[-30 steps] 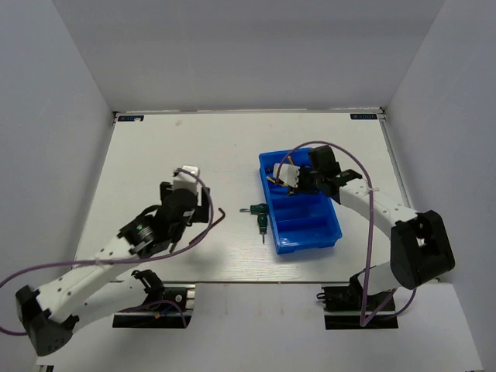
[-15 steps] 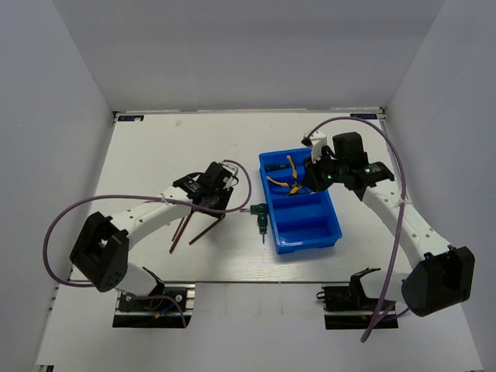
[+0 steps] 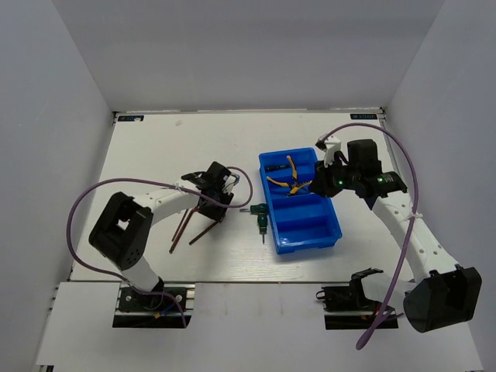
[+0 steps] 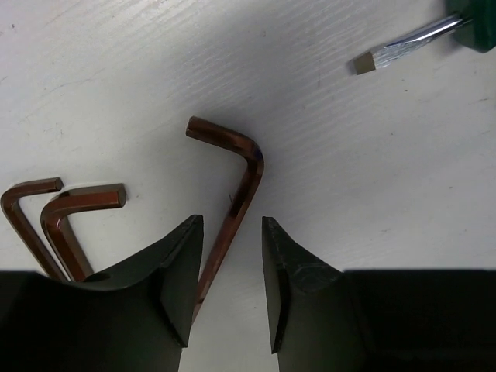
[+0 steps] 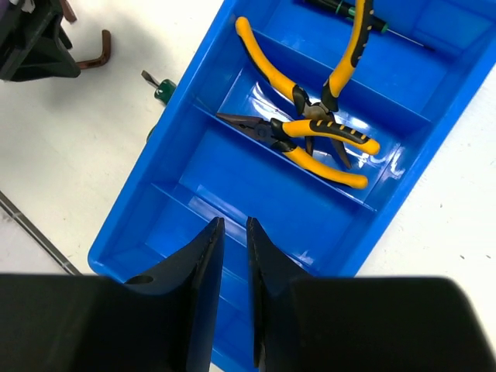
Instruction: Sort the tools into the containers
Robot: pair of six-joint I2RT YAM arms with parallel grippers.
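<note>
Left gripper [image 4: 230,225]: jaws half-closed, astride the long shank of one hex key [image 4: 248,167]. There is a gap on the right side and none clear on the left, so it is not pinched yet and the key lies flat on the table [image 3: 155,147]. A second ago this arm was well above the keys with wide jaws; now it is down on the keys, so the grasp looks about to start. Two more hex keys [image 4: 77,203] lie just beside its left finger and are likely to be nudged on closing.

Right gripper [image 5: 232,225]: only a thin slit between the fingers, nothing in it, hovering over the middle of the blue tray [image 5: 232,167]. It has pulled back toward the tray's right rim since a second ago. Both yellow pliers [image 5: 310,128] lie in the second compartment from the far end, one handle leaning over the ridge. The thin screwdriver [image 5: 387,31] is in the far compartment. So three tools are sorted; the keys and the two green-black screwdrivers [image 3: 262,217] are still out.

Room: the two near compartments are bare. The two green-black screwdrivers lie just beside the tray's left wall, right on the path from keys to tray. The keys are well in from the table's near edge, with open table to the left and far side.
</note>
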